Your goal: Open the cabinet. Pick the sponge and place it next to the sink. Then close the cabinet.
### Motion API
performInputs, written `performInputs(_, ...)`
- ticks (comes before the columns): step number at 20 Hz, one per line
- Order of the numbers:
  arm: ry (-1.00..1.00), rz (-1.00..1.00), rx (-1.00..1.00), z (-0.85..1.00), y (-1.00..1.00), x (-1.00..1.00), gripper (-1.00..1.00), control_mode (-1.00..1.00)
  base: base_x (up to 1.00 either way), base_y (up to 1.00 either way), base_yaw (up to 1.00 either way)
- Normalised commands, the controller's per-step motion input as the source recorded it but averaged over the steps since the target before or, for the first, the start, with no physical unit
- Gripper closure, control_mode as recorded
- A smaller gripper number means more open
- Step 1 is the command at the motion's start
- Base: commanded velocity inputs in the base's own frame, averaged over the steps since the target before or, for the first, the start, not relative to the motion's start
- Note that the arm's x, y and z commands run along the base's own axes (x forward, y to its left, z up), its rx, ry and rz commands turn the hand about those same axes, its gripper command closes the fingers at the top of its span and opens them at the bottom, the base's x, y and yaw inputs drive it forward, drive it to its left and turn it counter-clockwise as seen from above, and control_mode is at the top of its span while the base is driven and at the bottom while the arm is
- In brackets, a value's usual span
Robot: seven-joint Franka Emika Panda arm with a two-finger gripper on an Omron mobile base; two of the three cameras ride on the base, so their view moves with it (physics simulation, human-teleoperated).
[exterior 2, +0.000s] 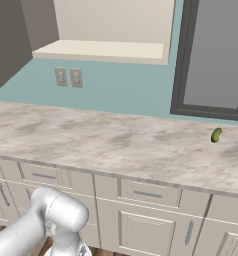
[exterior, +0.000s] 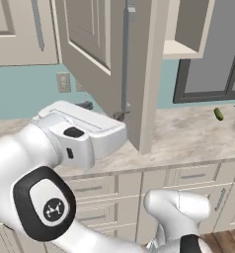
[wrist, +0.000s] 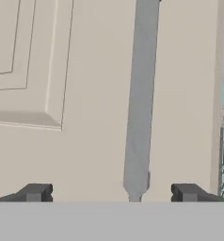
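so the cabinet (exterior: pixel 97 54) door's swung partway out over the counter (exterior 2: pixel 116 145), pincer (wrist: pixel 111 193) spread wide around the bar handle (wrist: pixel 141 94), I'd say squeeze it square on the bar, then pull out smoothly along the door's arc.

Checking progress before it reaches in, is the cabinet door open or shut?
Open: the cabinet door stands swung out over the counter, baring the shelf behind.
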Motion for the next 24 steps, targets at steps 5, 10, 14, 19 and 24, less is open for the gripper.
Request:
performInputs(5, 0.0, 0.06, 0.0, 0.0, -1.0, 0.0, -1.0, -1.0, 0.0, 0.0, 0.0)
performInputs(10, 0.0, 0.16, 0.0, 0.0, -0.63, 0.14, -1.0, -1.0, 0.0, 0.0, 0.0)
performInputs(14, 0.0, 0.21, 0.0, 0.0, -0.65, 0.51, -1.0, -1.0, 0.0, 0.0, 0.0)
performInputs(19, 0.0, 0.2, 0.0, 0.0, -0.66, 0.58, -1.0, -1.0, 0.0, 0.0, 0.0)
performInputs(24, 0.0, 0.12, 0.0, 0.0, -0.53, 0.4, -1.0, -1.0, 0.0, 0.0, 0.0)
